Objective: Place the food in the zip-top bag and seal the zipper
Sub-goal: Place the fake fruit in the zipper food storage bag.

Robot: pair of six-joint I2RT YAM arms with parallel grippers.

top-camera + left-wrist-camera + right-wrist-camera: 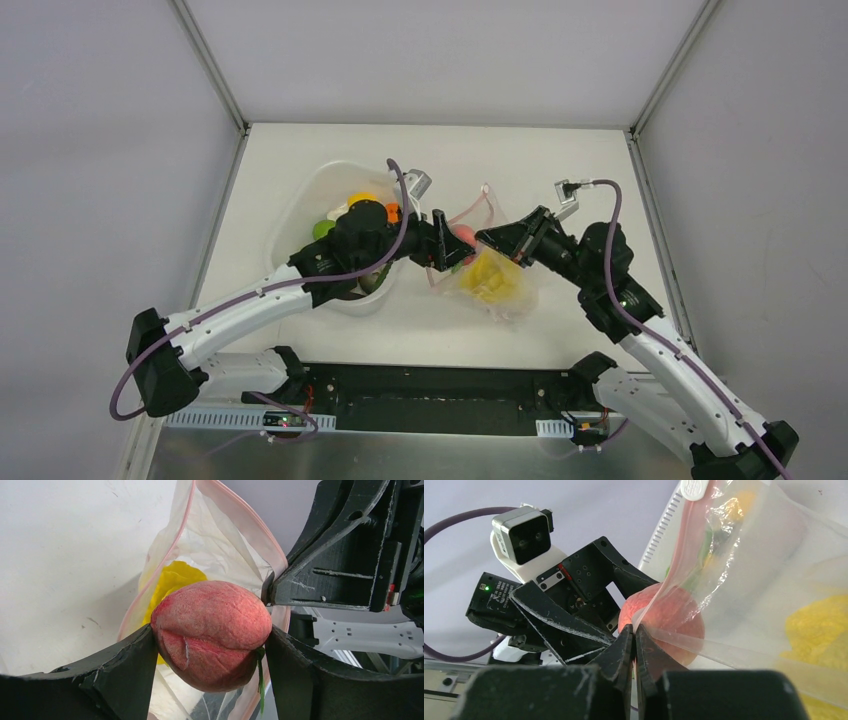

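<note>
A: Left wrist view: the left gripper (211, 647) clamps the toy peach (212, 622) at the zip-top bag (225, 545) mouth, mid-table.
B: Light and firm, I'd judge. The bag's floppy; the right gripper (634, 642), jaws pressed together, pinches its stiffer zipper (674, 565).

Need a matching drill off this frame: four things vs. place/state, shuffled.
1 left gripper
2 right gripper
3 yellow food
4 white tub

A inside the zip-top bag
B pinched shut on the bag's edge
C clamped on the pink-red fruit at the bag mouth
D left of the bag in the top view

Pairs: 1-C, 2-B, 3-A, 4-D
</note>
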